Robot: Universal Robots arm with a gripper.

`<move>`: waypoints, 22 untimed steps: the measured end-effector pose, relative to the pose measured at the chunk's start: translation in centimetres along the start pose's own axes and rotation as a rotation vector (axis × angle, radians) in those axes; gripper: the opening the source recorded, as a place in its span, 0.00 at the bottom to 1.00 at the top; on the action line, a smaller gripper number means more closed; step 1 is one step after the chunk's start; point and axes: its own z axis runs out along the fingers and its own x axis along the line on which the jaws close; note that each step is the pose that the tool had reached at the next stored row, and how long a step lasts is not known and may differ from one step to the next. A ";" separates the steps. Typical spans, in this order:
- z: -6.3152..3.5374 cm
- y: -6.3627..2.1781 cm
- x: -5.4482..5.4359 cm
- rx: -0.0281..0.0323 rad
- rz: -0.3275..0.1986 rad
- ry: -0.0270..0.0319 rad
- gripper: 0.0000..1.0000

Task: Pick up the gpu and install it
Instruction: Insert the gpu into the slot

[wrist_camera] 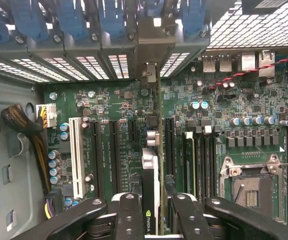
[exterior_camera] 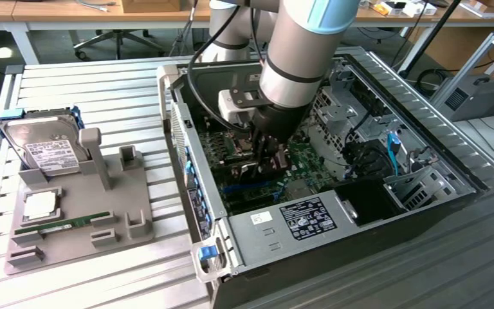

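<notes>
The arm reaches down into the open computer case (exterior_camera: pixel 256 232) that lies on its side on the slatted worktop (exterior_camera: pixel 92 90). Its tool (exterior_camera: pixel 269 158) is low over the green motherboard (exterior_camera: pixel 307 170). In the wrist view the tool (wrist_camera: pixel 151 210) is closed on the graphics card (wrist_camera: pixel 151 175), with one of the black fingers (wrist_camera: pixel 129 215) pressed against each face of it. The card stands on edge, seen end-on as a thin strip with a silver part near the tool. It runs toward the row of blue latches (wrist_camera: pixel 74 20) and slotted openings at the case wall. It sits in line with the black slots of the motherboard (wrist_camera: pixel 109 110), between the long white slot (wrist_camera: pixel 76 150) and the square processor socket (wrist_camera: pixel 248 185). I cannot tell whether its lower edge is pushed fully home in a slot. In the exterior view the card (exterior_camera: pixel 260 170) shows as a dark shape under the tool. On the exterior view's left, well apart from the case, a grey holder (exterior_camera: pixel 75 193) carries a hard drive (exterior_camera: pixel 45 148) and a narrow green memory stick (exterior_camera: pixel 62 225).
</notes>
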 end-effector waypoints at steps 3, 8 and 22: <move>0.17 0.00 0.0 -0.0002 0.000 0.0004 0.27; 0.20 -0.01 0.0 0.0000 0.000 0.0000 0.27; -0.14 0.01 0.0 0.0000 0.000 -0.0001 0.27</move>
